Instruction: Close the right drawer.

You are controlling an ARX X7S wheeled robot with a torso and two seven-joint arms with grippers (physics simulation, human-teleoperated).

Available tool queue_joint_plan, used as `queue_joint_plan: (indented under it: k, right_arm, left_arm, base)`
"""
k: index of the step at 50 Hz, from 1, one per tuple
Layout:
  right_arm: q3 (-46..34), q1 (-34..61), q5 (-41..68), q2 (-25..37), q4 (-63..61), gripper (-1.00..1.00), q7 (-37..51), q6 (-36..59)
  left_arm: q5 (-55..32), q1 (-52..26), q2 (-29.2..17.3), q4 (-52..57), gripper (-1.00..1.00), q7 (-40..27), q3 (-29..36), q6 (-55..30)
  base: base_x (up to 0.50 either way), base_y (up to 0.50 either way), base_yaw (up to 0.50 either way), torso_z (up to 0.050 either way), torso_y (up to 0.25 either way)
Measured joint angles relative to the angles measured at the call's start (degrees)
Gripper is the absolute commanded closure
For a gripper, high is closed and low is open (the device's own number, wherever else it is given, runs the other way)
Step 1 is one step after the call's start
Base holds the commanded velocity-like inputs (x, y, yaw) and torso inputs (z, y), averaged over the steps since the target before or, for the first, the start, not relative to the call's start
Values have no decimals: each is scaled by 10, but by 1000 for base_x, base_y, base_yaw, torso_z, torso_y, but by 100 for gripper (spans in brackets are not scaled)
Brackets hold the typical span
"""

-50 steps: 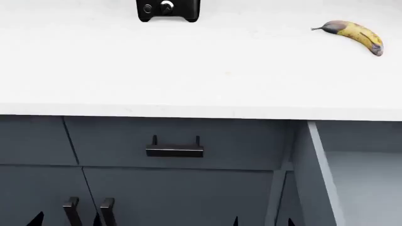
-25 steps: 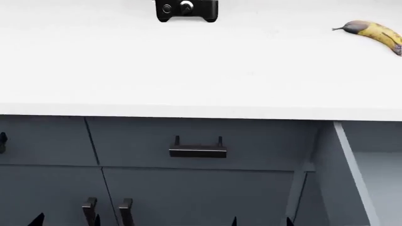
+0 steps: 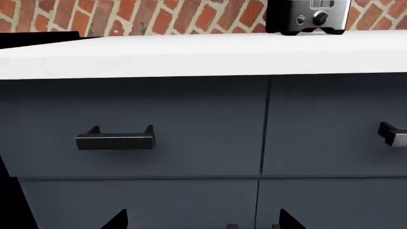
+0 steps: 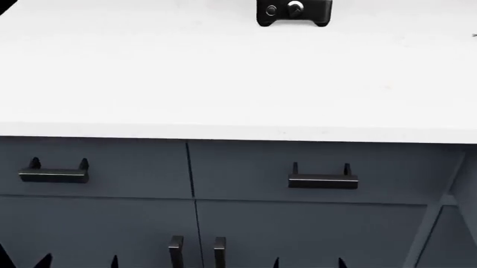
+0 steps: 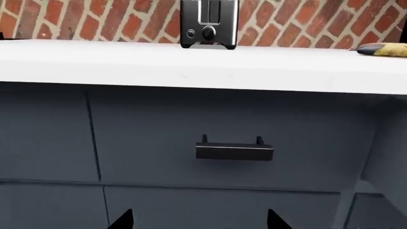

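The right drawer [image 4: 463, 190] juts open at the head view's right edge; both grippers show only fingertips, spread apart, holding nothing.

From the head we look down over the worktop [image 4: 223, 78]. Both wrist cameras face the cabinet fronts closely, sharing the toaster [image 5: 208, 24].

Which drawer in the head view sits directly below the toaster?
The drawer with the bar handle right of the seam. The toaster stands on the counter above it; the other drawer's handle is far left.
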Motion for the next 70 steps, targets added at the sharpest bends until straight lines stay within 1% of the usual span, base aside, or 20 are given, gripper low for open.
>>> queue_joint_plan:
  k: [17,33,43,70]
  right_arm:
    - [-3,10,19,4,9,-100,18,22]
    - [-22,18,20,12,27,-100,20,12]
    - [-24,9,9,19,20,-100,37,-5]
    - [-24,5,7,25,12,-100,75,-6]
  left_arm:
    - [-12,0,-9,4,-100,-12,7,3]
    - [-20,0,-16,2,-100,-18,17,8]
    - [-21,1,-22,2,-100,-23,21,10]
    - [-28,-4,-29,1,-100,-36,35,8]
  base:
    - [0,0,0,0,0]
    - [0,0,0,0,0]
    - [-25,0,0,0,0]
    - [-499,18,-248,0,0]
